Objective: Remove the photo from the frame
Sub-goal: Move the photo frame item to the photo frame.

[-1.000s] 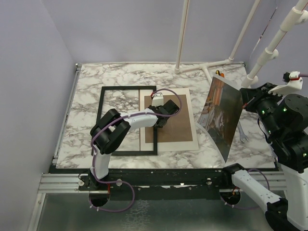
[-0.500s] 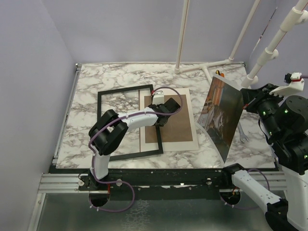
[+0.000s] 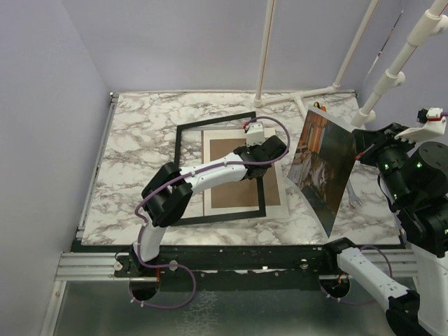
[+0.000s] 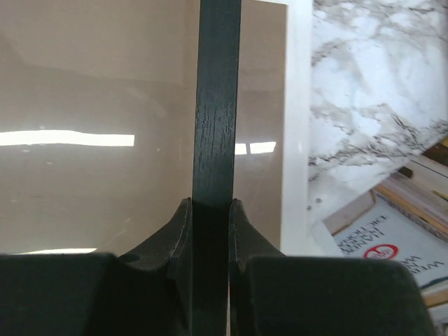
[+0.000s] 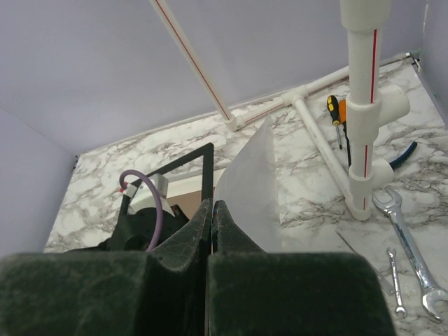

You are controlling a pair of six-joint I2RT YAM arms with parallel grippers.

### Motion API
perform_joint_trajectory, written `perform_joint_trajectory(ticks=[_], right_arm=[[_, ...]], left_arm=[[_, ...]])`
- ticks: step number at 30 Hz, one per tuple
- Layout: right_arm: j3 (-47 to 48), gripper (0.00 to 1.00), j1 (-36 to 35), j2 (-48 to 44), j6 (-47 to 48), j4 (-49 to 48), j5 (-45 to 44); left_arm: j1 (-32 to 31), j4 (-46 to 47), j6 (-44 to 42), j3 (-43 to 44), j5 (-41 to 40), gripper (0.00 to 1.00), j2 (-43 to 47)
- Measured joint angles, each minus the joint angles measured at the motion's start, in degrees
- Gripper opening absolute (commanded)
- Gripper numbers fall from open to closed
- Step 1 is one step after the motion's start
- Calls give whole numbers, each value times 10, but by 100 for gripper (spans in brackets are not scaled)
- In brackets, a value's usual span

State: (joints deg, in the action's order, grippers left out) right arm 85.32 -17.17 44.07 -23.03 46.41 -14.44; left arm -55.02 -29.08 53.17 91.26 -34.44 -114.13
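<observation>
1. Near the middle of the marble desk [image 3: 140,140], the frame [image 3: 214,120] now lies over most of the brown backing board [image 3: 238,192]. A second ago its black border lay well toward the left edge, covering only the board's left side. It has since slid right and turned slightly.
2. Toward the right edge, the photo [image 3: 322,168] stands upright in the air, clear of the frame and apart from board and mat. It has not shifted over that second. By the look of it, the removal itself is done, and the frame's slide reads as tidying, not extraction.
3. The left claw [image 4: 211,210] is clamped on the frame's right-hand rail, its fingers only narrowly apart. The wrist view shows the dark wooden bar running straight up between the two pads, with the board's brown surface on either side of the bar.
4. The right claw [image 5: 211,206] is pressed together on the photo's right edge near the top, so the sheet hangs from between its fingers with the white back toward the wrist camera.
5. The white mat [image 3: 275,196] pokes out past the frame's right rail, so frame and mat are not squared to each other.
</observation>
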Motion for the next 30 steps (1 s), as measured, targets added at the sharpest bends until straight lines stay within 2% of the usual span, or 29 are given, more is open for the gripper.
perform_joint_trajectory(ticks=[7,17,28,30], right_arm=[[0,0,0,-3,4,0,-11],[0,1,0,-7,13,0,-14],[0,1,0,-12,18,0,-17],[0,1,0,-13,20,0,-18]], left_arm=[[-31,-3,32,49,9,0,-65],[-32,-15,87,115,24,0,-130],[-52,-12,92,189,36,0,-166],[-54,-10,87,198,38,5,-173]])
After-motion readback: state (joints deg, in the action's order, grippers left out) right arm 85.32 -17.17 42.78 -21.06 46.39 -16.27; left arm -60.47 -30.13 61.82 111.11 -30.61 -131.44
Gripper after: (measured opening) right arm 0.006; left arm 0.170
